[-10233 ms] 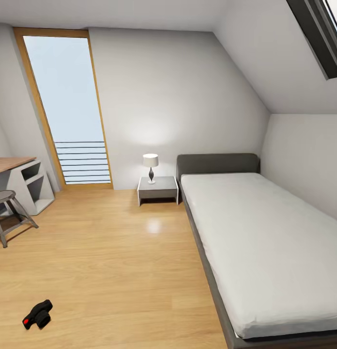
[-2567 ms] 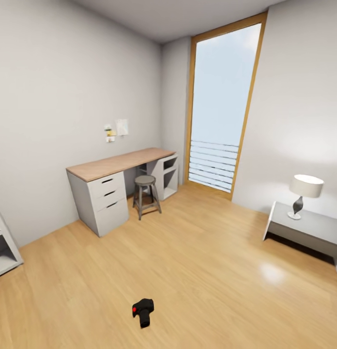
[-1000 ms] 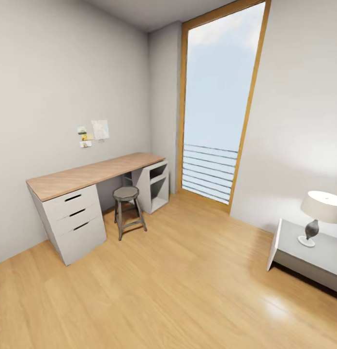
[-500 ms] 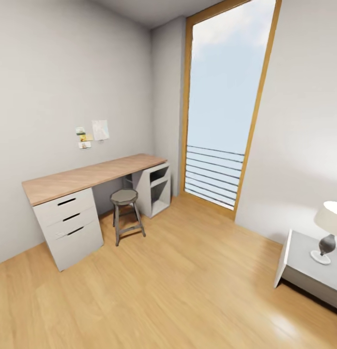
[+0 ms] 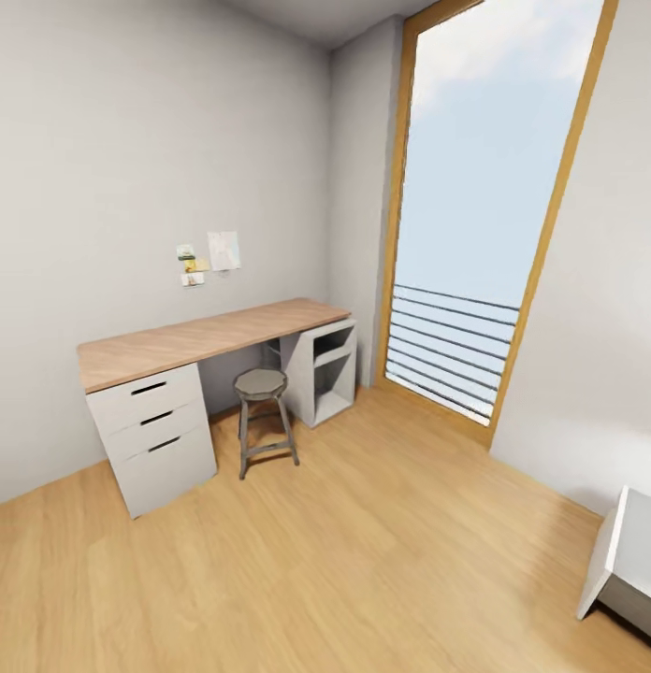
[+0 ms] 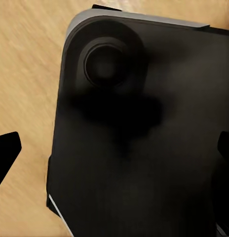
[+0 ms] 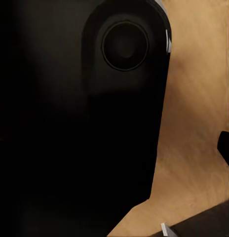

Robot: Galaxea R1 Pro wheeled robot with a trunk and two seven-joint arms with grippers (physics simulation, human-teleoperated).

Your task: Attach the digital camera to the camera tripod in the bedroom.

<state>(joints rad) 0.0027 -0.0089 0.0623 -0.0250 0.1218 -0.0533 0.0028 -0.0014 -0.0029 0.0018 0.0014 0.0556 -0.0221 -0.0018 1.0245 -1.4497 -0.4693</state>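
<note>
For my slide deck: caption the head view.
Bedroom corner: wooden-topped desk with white drawers, grey stool, tall window, plank floor.

In the left wrist view the robot's body [image 6: 144,148] was a broad matte black panel with rounded corners, a thin pale grey rim, and a round raised boss with a recessed centre near one corner. Black finger tips [image 6: 6,153] jutted in at the edges. In the right wrist view the body [image 7: 80,123] was black too, with a ringed circular boss and a small white edge mark.
</note>
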